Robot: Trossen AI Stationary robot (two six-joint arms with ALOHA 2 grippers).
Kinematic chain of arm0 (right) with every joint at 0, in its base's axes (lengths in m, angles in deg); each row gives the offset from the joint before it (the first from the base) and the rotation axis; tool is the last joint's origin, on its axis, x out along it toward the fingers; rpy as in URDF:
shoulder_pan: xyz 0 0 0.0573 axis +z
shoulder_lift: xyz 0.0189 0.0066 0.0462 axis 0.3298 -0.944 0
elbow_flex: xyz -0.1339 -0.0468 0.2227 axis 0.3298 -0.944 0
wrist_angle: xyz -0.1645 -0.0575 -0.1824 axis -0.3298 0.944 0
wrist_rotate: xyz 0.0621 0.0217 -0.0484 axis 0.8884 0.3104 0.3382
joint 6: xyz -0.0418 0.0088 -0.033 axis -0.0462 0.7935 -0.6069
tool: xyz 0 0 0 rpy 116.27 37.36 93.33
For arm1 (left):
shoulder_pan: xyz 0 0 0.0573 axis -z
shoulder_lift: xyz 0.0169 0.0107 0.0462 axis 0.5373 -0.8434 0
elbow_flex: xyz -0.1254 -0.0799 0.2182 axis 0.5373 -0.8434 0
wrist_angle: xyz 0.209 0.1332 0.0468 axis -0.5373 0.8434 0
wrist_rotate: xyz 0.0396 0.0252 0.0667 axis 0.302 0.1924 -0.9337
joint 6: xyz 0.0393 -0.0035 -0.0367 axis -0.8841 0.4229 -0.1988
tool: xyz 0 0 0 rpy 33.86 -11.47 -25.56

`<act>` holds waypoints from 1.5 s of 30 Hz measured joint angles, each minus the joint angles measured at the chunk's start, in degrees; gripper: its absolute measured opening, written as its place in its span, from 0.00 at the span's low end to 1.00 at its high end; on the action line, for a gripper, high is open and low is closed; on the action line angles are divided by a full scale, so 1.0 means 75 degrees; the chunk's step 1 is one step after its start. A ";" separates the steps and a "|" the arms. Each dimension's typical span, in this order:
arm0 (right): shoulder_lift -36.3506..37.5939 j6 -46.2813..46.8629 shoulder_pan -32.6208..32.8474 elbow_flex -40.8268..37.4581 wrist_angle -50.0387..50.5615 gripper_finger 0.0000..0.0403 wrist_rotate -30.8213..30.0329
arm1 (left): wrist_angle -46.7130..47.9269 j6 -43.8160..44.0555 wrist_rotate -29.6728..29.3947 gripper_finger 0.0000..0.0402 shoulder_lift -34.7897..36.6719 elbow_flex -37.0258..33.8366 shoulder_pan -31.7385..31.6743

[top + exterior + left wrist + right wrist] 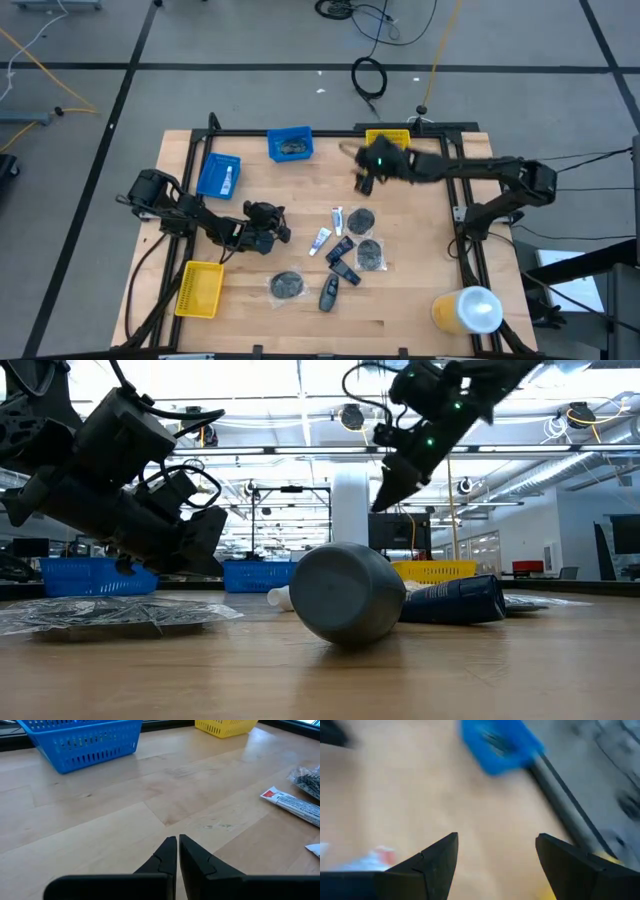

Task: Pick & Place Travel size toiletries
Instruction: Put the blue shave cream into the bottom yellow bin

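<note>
The toiletries lie loose at the table's middle: two white tubes (338, 218) (320, 240), round dark-grey pads (361, 218) (370, 253) (287, 285), and dark oblong pieces (340, 248) (329, 293). Another white tube (227, 179) lies in a blue bin (210, 168). My left gripper (285, 233) (177, 842) is shut and empty, low over the wood to the left of the tubes. My right gripper (362, 184) (495, 855) hangs open and empty above the table, on the far side of the pile. In the low view a dark bottle (345, 592) lies on its side.
A second blue bin (290, 145) and a yellow bin (388, 138) stand at the far edge. Another yellow bin (200, 290) sits near the left front. A large yellow-and-white cylinder (468, 310) stands at the right front corner. Bare wood lies between my left gripper and the blue bins.
</note>
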 joint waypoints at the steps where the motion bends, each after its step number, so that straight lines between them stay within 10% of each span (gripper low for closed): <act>1: -0.0004 0.0002 0.0270 -0.0349 -0.0611 0.64 0.0064 | 0.0000 -0.0002 0.0000 0.05 0.0000 0.0000 0.0000; 10: -0.0301 0.0393 0.2022 -0.3399 -0.6082 0.63 0.1571 | -0.0220 0.0076 -0.0001 0.05 0.0003 0.0000 0.0000; 19: -0.0301 0.1461 0.2516 -0.5402 -0.9159 0.63 0.1125 | -0.2361 -0.0236 0.0566 0.05 0.0003 0.0363 -0.0654; 29: -0.0301 0.1863 0.2801 -0.6111 -0.9498 0.63 0.0366 | 0.0770 -0.2629 0.3892 0.10 0.0003 0.2999 -0.1988; 36: -0.0301 0.1887 0.2975 -0.6111 -0.9498 0.63 0.0363 | 0.4382 -0.2706 0.5687 0.37 0.0003 0.4532 -0.2085; 45: -0.0301 0.1875 0.3129 -0.6111 -0.9495 0.63 0.0363 | 0.4703 -0.2033 0.7046 0.68 0.0003 0.4657 -0.1077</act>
